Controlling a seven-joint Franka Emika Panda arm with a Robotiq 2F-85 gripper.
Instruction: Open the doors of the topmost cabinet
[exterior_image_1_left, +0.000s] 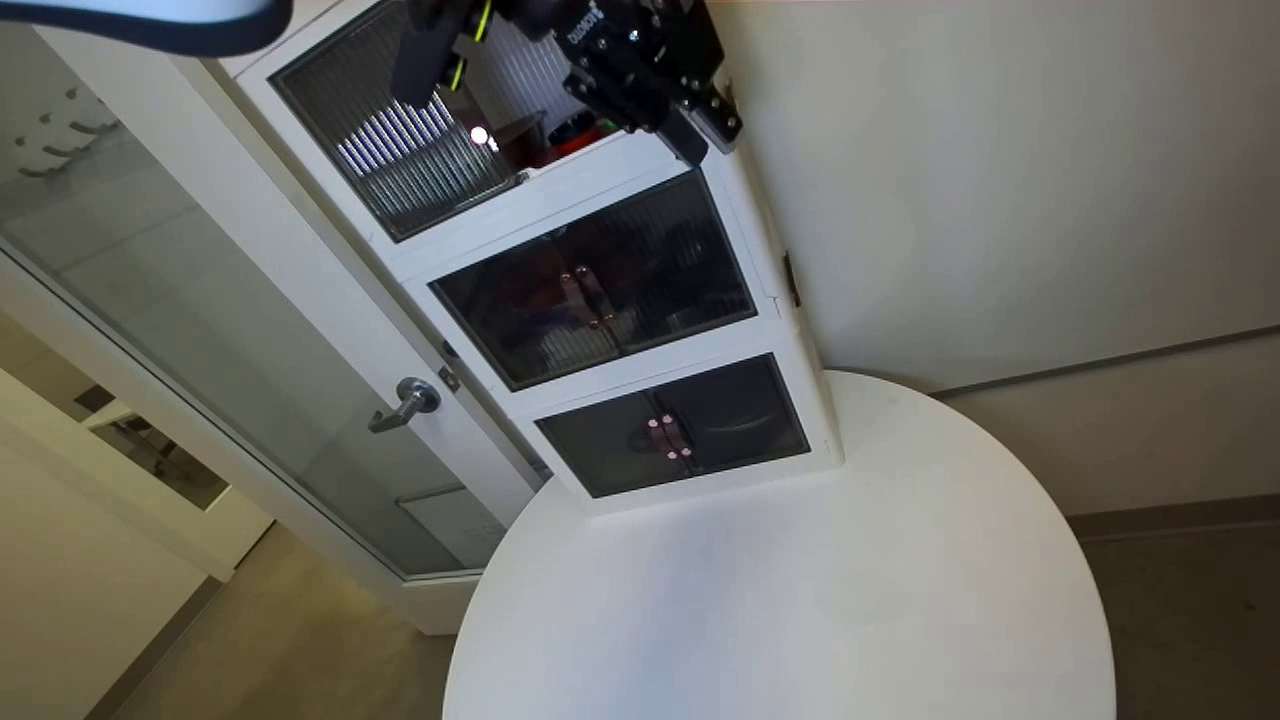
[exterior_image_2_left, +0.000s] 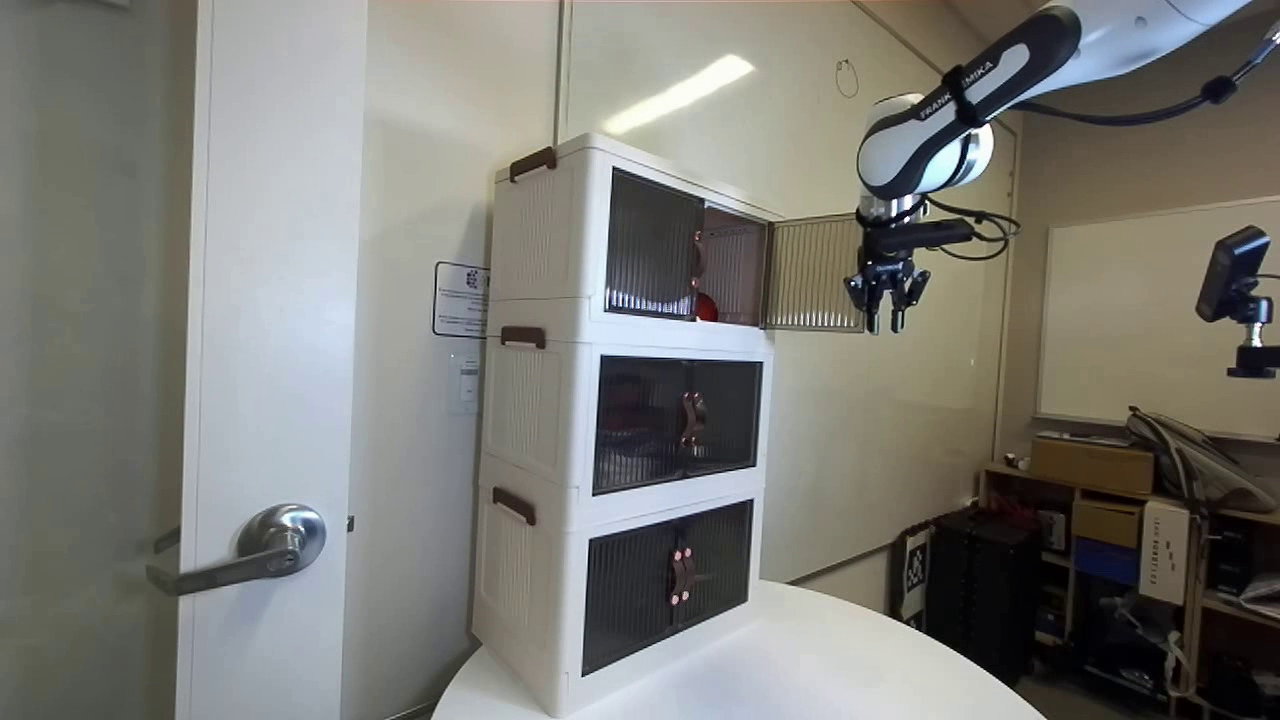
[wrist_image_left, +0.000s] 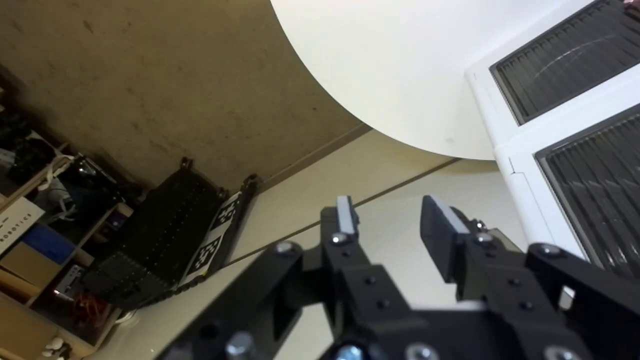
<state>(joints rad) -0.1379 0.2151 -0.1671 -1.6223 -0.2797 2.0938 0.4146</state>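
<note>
The topmost cabinet (exterior_image_2_left: 545, 225) crowns the tall white unit. Of its doors, the left door (exterior_image_2_left: 652, 245) is closed, its striped pane also visible in an exterior view (exterior_image_1_left: 370, 125). The right door (exterior_image_2_left: 812, 275) is swung outward, showing a red item (exterior_image_2_left: 706, 308) inside. My gripper (exterior_image_2_left: 886, 320) points down by the free edge of that swung-out door, overlapping it in view; whether they touch I cannot tell. Seen from the wrist, the gripper (wrist_image_left: 392, 215) is open with a gap between its fingers and nothing in it. Neither door appears in the wrist view.
Below sit two dark-glass compartments, the middle one (exterior_image_2_left: 680, 425) and the lowest one (exterior_image_2_left: 665, 585). The unit stands on a round white table (exterior_image_1_left: 800, 600) against a wall. A room door with a lever handle (exterior_image_1_left: 405, 402) is beside it. Shelves (exterior_image_2_left: 1110, 520) stand farther back.
</note>
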